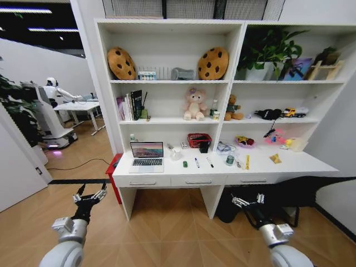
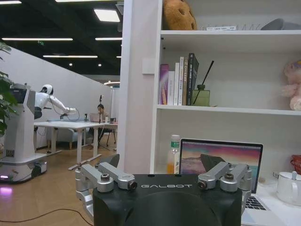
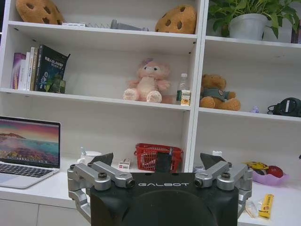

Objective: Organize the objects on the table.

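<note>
A tall white shelving unit is rising over a long white desk point(image 1: 289, 162) with a smooth top and three shallow drawers, on a wood-grain floor. On the desk's left end a thin silver laptop point(image 1: 147, 157) is sitting open, its screen glowing with a sunset picture. Right of it, near the front edge, a tiny green car point(image 1: 185, 164), a blue-capped marker point(image 1: 196, 162) and a black marker point(image 1: 209, 162) are lying apart from one another. A small black cup point(image 1: 203, 147) is standing just in front of a red mesh basket point(image 1: 198, 139) by the back wall. The left gripper point(image 1: 89, 195) is held level, well above desktop height, before the desk's left corner, its metal fingers spread wide and holding nothing. The right gripper point(image 1: 248, 199) is hovering in front of the desk, above desktop height, likewise released.
</note>
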Robot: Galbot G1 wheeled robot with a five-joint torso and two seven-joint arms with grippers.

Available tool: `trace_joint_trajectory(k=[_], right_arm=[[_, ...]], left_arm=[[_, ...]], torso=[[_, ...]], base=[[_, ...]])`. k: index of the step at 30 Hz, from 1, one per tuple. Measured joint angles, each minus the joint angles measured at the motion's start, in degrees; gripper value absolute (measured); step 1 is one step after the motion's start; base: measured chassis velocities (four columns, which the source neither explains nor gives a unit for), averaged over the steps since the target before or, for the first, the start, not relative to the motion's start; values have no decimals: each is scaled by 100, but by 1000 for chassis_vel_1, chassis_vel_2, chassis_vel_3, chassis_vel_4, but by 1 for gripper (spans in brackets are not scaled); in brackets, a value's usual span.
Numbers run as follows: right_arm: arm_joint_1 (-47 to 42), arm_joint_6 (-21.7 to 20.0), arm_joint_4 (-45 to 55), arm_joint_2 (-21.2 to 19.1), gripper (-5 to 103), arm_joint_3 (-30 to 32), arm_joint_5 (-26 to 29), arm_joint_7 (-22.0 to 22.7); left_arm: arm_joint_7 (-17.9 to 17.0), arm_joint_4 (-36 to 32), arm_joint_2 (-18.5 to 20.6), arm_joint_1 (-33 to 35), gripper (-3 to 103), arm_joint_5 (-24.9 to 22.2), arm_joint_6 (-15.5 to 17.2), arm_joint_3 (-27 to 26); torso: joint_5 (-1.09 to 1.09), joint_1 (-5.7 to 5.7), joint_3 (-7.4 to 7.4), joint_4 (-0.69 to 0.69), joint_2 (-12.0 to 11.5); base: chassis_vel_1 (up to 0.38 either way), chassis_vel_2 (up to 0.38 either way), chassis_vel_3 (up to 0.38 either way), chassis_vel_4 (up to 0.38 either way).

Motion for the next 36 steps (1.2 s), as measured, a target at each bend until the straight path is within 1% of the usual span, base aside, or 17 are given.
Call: trace_joint_trajectory(k=[2,8,20,25,36], right_arm=[[4,-1,-5,4,100,1,11,0],[3,-4,-14,5,100,5,21,0],[16,-16,-9,8,100,-3,20,0],[-20,-77,82,11,100,-10,141,15],[-36,-87,103,-5,100,2,126,14]], left_arm=[[-7,4,40,0,98,-2,0,0],[-20,4,72,5,100,-15,0,7],[-20,-14,56,37,100,-35,20,3],[-21,-34,42,37,100,-41,45,14],[-39,-63,72,48,100,-34,59,18]], torso=[[0,0,0,0,0],[0,0,0,0,0],[0,0,0,0,0],[0,0,0,0,0],[0,0,0,0,0]], base=[[0,0,0,0],[0,0,0,0],[0,0,0,0],[0,0,0,0],[0,0,0,0]])
